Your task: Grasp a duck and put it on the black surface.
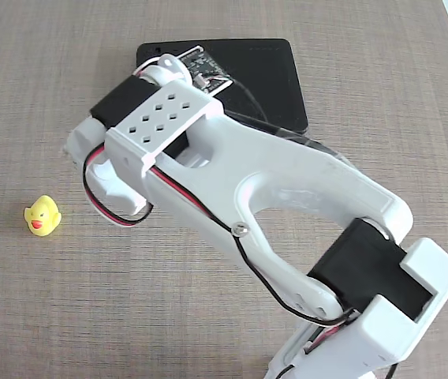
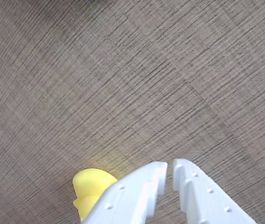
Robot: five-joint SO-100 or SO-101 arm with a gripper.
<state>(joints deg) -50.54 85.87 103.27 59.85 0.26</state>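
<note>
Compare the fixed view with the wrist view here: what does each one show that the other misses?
Only the fixed view shows the black case, partly hidden behind the arm, and the duck's face and beak. Only the wrist view shows the gripper's fingertips nearly touching with nothing between them, one finger covering part of the duck. Both show the yellow duck resting on the wood-grain table.

Woodgrain table [image 1: 366, 87]: duck [image 1: 42, 215], black case [image 1: 267, 75]

bare table [image 1: 66, 308] all round the duck [image 1: 42, 215], arm [image 1: 287, 197] overhanging the black surface [image 1: 267, 75]
</note>
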